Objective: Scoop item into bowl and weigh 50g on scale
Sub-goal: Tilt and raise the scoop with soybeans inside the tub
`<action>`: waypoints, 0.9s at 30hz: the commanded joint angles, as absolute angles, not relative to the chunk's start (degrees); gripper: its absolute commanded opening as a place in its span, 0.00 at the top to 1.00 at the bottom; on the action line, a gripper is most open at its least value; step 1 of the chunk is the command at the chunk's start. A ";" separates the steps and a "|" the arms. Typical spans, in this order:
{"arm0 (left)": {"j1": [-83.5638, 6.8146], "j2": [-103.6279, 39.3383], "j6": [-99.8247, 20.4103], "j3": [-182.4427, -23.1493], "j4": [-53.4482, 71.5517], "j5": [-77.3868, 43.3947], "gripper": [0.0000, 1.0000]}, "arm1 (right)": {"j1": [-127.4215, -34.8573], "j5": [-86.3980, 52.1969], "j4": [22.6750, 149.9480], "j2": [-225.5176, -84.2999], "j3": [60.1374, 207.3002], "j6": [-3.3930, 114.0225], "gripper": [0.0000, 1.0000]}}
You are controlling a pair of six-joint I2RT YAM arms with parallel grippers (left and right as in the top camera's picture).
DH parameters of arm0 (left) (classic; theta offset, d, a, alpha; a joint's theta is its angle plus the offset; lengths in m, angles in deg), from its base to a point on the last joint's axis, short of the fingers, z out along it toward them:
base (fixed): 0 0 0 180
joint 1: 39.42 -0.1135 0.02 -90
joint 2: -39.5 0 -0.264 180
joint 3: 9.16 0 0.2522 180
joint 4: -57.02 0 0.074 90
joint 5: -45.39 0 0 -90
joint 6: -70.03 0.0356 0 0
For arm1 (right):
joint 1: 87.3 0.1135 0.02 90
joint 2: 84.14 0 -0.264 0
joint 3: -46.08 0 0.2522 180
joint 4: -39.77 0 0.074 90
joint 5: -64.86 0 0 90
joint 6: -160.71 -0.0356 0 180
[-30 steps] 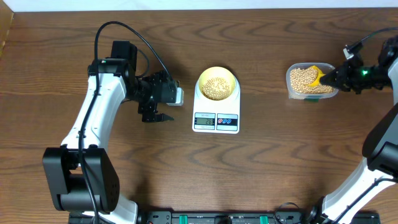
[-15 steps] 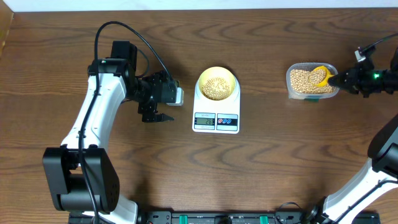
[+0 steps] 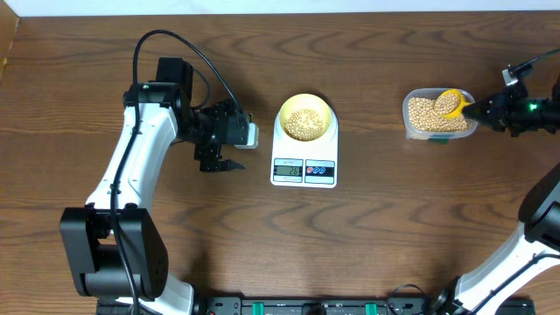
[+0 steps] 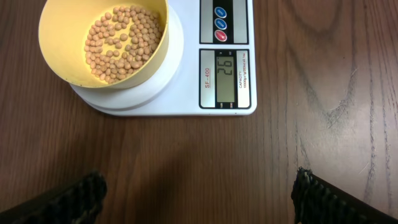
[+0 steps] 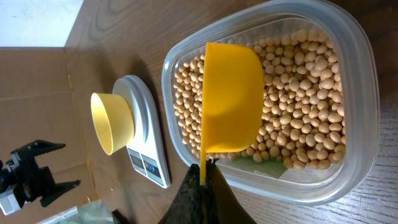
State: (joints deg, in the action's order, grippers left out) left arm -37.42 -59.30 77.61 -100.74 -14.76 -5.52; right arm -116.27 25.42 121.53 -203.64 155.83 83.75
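**Entry 1, right gripper** [image 5: 202, 180]: my fingers are clamped on the handle of the yellow scoop [image 5: 233, 99]. Over the last second I have drawn back a little toward the outer side of the clear container [image 5: 357, 93], and the scoop has come with me. It now sits above the beans [image 5: 298, 106] rather than buried in them. From overhead it seems to carry a small load. My own wrist view shows only its smooth back, so I cannot confirm that.

**Entry 2, beans:** most are in the container, and a shallow layer is in the bowl.

**Entry 3, bowl** [image 4: 53, 37]: it stands on the scale [image 4: 186, 99] and has not moved.

**Entry 4, display** [image 4: 227, 68]: it reads 26, so I judge the weighing roughly half done, with more beans needed.

**Entry 5, left gripper** [image 4: 199, 198]: it is spread wide and holds nothing, parked just beside the scale as before.

**Note:** the pull-back looks like the end of a scooping stroke, so the carry across to the bowl should come next — level, to keep beans from rolling off.
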 commanded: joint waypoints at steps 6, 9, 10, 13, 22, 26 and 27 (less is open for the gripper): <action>-37.31 -59.30 78.37 -100.81 -14.89 -4.58 0.03 | -116.58 27.78 121.69 -203.00 155.70 85.19 0.99; -37.31 -59.30 78.37 -100.81 -14.89 -4.58 0.02 | -116.67 27.98 122.23 -203.00 155.70 86.07 0.99; -37.31 -59.30 78.37 -100.81 -14.89 -4.58 0.02 | -116.76 27.98 122.78 -203.00 155.70 86.72 0.99; -37.31 -59.30 78.37 -100.79 -14.89 -4.58 0.02 | -116.95 27.83 123.65 -203.00 155.70 86.83 0.99; -37.31 -59.30 78.37 -100.81 -14.89 -4.58 0.03 | -114.44 18.58 122.30 -203.00 155.70 82.09 0.99; -37.31 -59.30 78.37 -100.79 -14.89 -4.58 0.03 | -113.85 21.97 120.62 -203.00 155.74 78.94 0.99; -37.31 -59.30 78.37 -100.81 -14.89 -4.58 0.03 | -113.83 21.90 120.83 -202.96 155.87 78.88 0.99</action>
State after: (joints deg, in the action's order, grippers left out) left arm -37.42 -59.30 77.61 -100.74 -14.74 -5.52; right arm -114.50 20.26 120.86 -203.64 155.81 81.43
